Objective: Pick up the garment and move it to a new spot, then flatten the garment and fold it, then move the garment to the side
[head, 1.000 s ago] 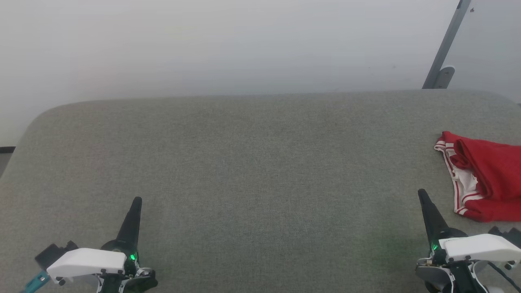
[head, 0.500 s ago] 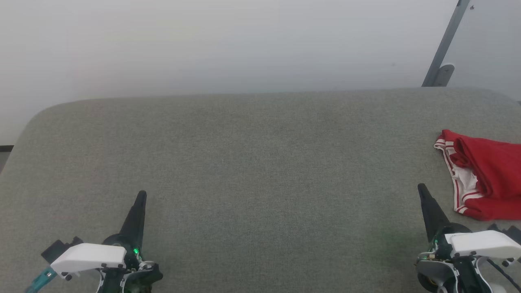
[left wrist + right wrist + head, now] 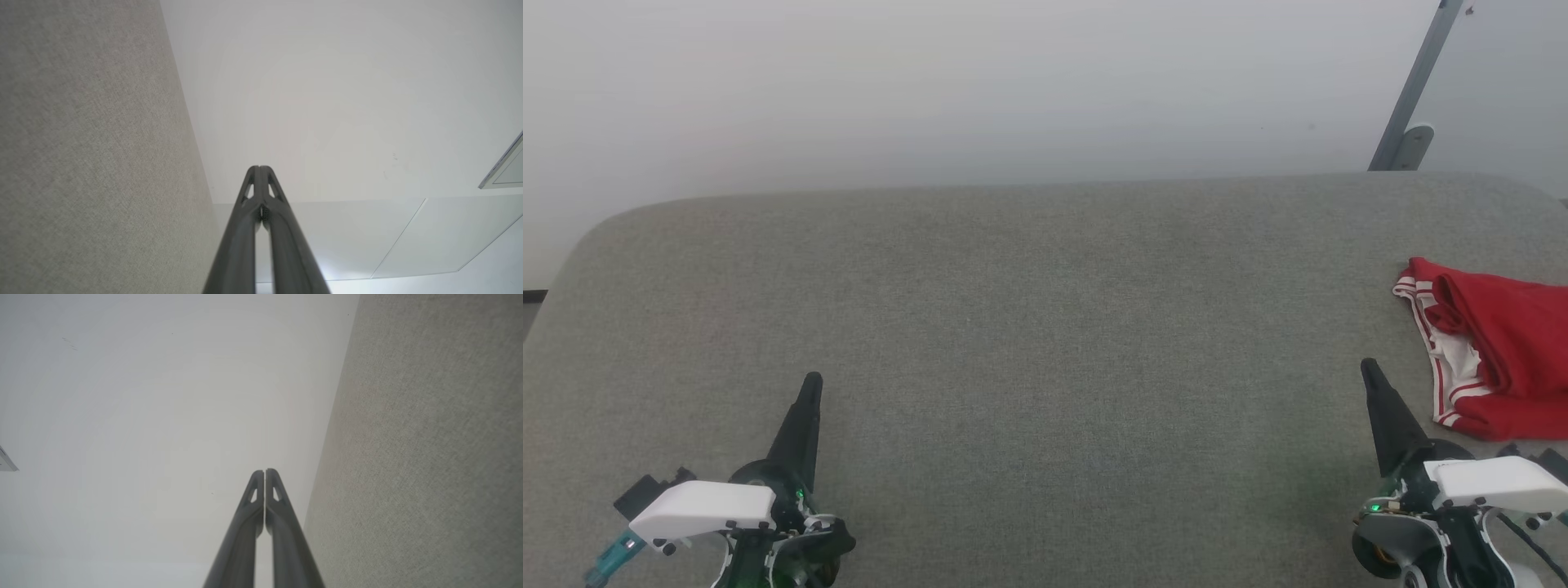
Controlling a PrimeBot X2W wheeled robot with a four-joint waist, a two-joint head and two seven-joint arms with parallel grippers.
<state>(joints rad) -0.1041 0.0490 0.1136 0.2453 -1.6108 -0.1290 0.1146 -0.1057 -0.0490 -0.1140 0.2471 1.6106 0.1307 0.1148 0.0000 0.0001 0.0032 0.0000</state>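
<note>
— So, shirt (image 3: 1494,351) status?
— Bunched at far right of grey table (image 3: 1045,327), near right gripper (image 3: 1366,367). Left gripper (image 3: 812,382) & right both clenched, empty.
— Done?
— Prob. folded, set aside, nothing left; can't confirm.

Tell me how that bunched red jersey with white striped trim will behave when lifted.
The red jersey lies in soft folds, so it will likely be floppy and drape from a pinch. It looks thin, so probably light. On the textured grey fabric surface, a push would likely bunch it rather than slide it.
</note>
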